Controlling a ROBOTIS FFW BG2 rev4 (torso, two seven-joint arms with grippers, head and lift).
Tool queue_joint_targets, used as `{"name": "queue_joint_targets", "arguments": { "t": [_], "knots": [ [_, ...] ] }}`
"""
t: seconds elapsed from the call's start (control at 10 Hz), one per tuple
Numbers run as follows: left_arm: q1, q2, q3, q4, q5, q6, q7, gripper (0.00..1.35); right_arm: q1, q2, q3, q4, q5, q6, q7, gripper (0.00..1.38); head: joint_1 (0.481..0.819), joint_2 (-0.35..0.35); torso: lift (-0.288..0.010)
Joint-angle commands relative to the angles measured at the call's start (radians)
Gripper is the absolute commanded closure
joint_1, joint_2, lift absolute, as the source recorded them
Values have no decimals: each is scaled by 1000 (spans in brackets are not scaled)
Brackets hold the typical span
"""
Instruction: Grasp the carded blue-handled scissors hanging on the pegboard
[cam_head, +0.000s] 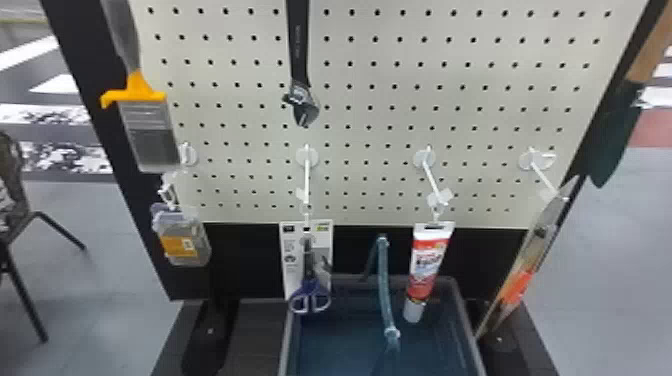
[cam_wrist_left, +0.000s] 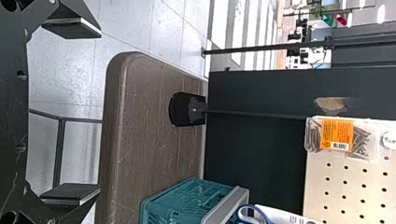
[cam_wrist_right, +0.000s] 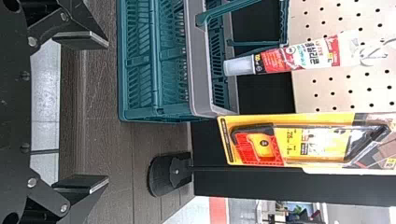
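Short of the pegboard (cam_head: 357, 117), left claw (cam_wrist_left: 99, 112) and right claw (cam_wrist_right: 108, 112) face it, fingers spread wide.

In our left wrist view we hold the left gripper (cam_wrist_left: 100, 112) wide open, its two black jaws standing well apart and facing each other across the gap. Their flat pads (cam_wrist_left: 70, 192) lie roughly parallel, each with a pale strip along its edge. Behind them runs our black gripper body (cam_wrist_left: 18, 112), with small round recesses along it and light scuffs on its surface.

In the right wrist view our right gripper (cam_wrist_right: 107, 112) takes much the same pose: jaws spread wide, tips level with each other, flat inner faces opposed. Silver bolt heads (cam_wrist_right: 32, 42) mark the joints of the black links that carry both jaws.
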Motion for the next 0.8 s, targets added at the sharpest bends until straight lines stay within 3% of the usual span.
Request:
{"name": "queue_joint_targets", "arguments": {
  "t": [0.0,0.7],
  "knots": [
    [-2,-3,0,0,-1,2,0,136,0,0,0,0,0,3,-1,263,549,0,-100],
    [-15,-3,-5,-5,8,9,0,136,4,2,0,0,0,11,1,263,549,0,-100]
  ]
}}
